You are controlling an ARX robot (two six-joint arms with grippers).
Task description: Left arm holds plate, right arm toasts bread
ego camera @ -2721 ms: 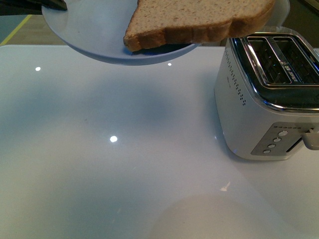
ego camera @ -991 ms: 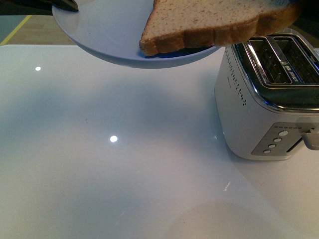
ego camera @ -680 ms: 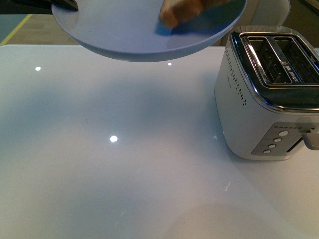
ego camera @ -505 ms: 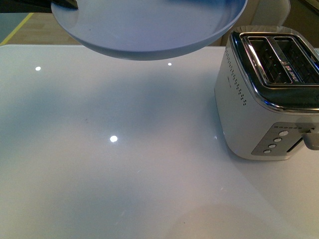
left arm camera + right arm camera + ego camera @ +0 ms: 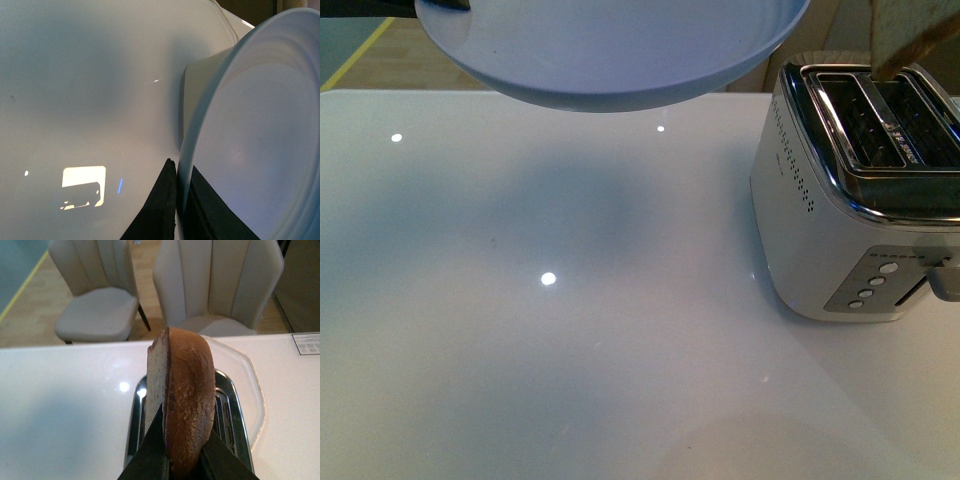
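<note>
A shiny white table (image 5: 570, 330) fills most of the view. Two pale chairs (image 5: 97, 305) stand behind it on a wooden floor.

On the left, up in the air, the left fingers (image 5: 160, 212) are black and pinch the rim of the plate (image 5: 610, 50). One finger is on each side of the rim. The plate is round and pale blue-grey. It hangs above the table and does not touch it. There is nothing on the plate.

Further right, a silver toaster (image 5: 840, 220) stands on the table. Its two slots (image 5: 885, 130) are open and nothing is inside them.

Right above the toaster is the bread (image 5: 182, 405). It stands on its edge, with the brown crust showing. The right fingers (image 5: 150, 460) squeeze it from both sides. The low end of the bread is just above the slots and not inside yet. I cannot tell which slot it is over.

So part of the job looks done. The plate is held up, and the bread is off the plate and over the toaster. What I think is left is to lower the bread into a slot, let go, and push the lever down.
</note>
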